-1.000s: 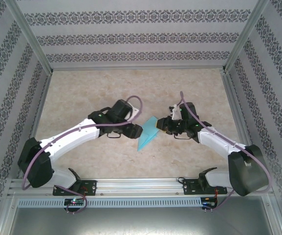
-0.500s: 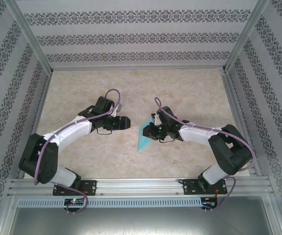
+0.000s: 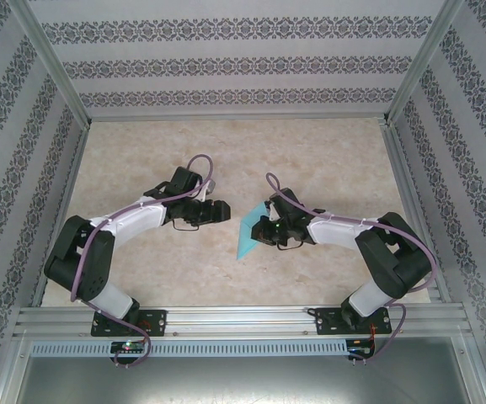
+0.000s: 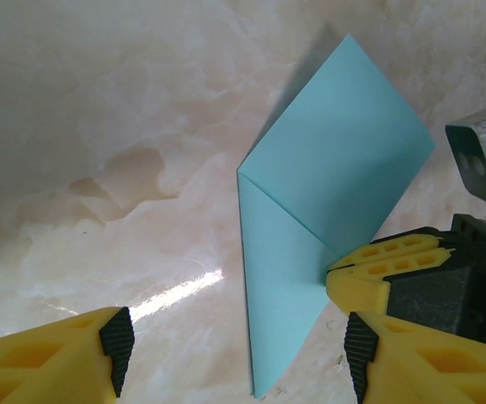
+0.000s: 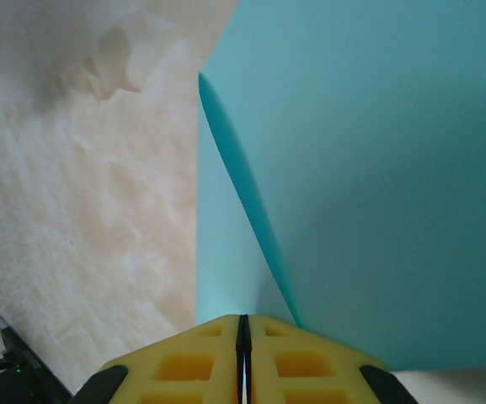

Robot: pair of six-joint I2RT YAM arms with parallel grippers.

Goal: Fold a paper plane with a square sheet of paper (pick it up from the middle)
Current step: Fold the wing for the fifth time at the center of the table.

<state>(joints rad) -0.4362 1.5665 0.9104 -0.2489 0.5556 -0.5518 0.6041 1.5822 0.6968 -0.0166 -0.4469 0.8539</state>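
Right gripper (image 5: 243, 324) is pinching the sheet of paper (image 5: 377, 168). Its yellow fingers are pressed together, with the turquoise sheet coming out of the seam between them. From the left wrist, the tip of that gripper (image 4: 369, 273) meets the sheet (image 4: 327, 177) at its edge, just where a diagonal crease runs out. Above the crease lies a broad four-sided flap. Below it a narrow triangle tapers to a point toward the near edge of the bench (image 4: 99, 126). A dark shadow along the flap's far side suggests it stands a little off the surface, though how high I cannot tell.

From above, the sheet (image 3: 247, 234) sits about mid-bench, between the two grippers. It touches the right gripper (image 3: 261, 229) and lies apart from the left gripper (image 3: 223, 211). The left gripper (image 4: 238, 353) is spread wide and holds nothing, its fingers open toward the sheet's pointed end.

My reading is that a fold is in hand partway through the task. One crease is set, but nothing like a dart shape exists yet. The next move probably needs the right gripper to keep its pinch as an anchor while the left comes in — either to take the free flap's corner or to press along the crease. Thin paper will likely buckle or slide if it is pushed without that anchor.
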